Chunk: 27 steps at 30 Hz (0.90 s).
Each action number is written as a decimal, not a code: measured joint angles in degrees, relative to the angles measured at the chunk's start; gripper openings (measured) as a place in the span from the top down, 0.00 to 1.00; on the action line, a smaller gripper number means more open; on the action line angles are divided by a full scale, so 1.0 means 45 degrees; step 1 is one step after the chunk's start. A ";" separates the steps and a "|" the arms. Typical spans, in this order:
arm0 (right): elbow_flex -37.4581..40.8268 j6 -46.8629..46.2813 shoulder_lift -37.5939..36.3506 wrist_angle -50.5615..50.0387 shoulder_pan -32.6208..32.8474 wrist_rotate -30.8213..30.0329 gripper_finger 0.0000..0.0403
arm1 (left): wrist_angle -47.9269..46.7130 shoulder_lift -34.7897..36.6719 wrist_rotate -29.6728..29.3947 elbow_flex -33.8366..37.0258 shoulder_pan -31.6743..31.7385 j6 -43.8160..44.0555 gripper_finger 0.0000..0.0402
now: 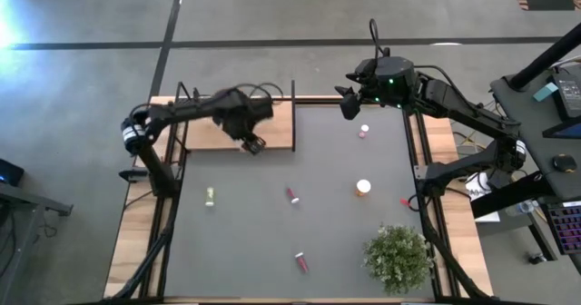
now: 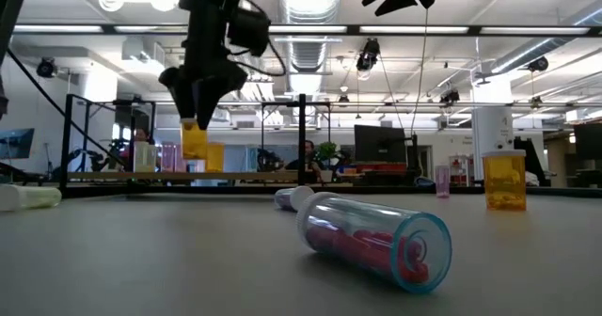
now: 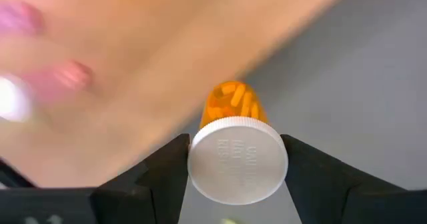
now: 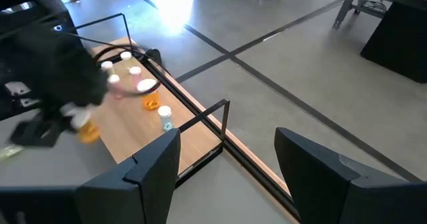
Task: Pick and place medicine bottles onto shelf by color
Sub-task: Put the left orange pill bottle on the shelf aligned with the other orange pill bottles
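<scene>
Left claw [image 1: 253, 144] at the front edge of the shelf [image 1: 218, 134], clamped on one orange bottle [image 3: 233, 107] by its white cap [image 3: 237, 159], a finger on either side. On the shelf beyond this claw, several more bottles, blurred; exact count unclear. On the counter [image 1: 254, 232] well in front of the claw: one yellow-green bottle [image 1: 210, 196], lying down; right of the claw, two pink-red bottles on their sides [image 1: 292, 195] [image 1: 300, 262]. Further right, one upright orange bottle [image 1: 363, 188] and one small pink bottle [image 1: 364, 132], the latter just below the right claw [image 1: 348, 105]. Right claw raised at the counter's far edge, fingers partly open, holding nothing. One bushy plant [image 1: 398, 259] well in front of it.
</scene>
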State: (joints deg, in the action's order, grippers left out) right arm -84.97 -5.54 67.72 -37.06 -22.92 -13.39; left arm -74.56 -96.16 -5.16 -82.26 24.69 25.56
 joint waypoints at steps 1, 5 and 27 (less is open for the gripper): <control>0.0000 0.0000 -0.0004 0.0000 0.0005 -0.0004 0.42 | 0.0000 -0.0004 -0.0027 0.0005 0.0369 -0.0536 0.49; -0.0003 0.0003 0.0000 -0.0003 0.0005 -0.0002 0.42 | 0.0211 -0.0056 -0.0048 0.0017 0.1522 -0.2096 0.49; -0.0004 0.0000 -0.0003 -0.0002 0.0004 0.0000 0.42 | 0.1738 -0.0699 -0.0299 -0.0151 0.3003 -0.4235 0.49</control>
State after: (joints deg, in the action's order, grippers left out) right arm -84.99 -5.54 67.71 -37.07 -22.90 -13.39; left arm -66.74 -99.31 -6.50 -82.94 38.21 6.50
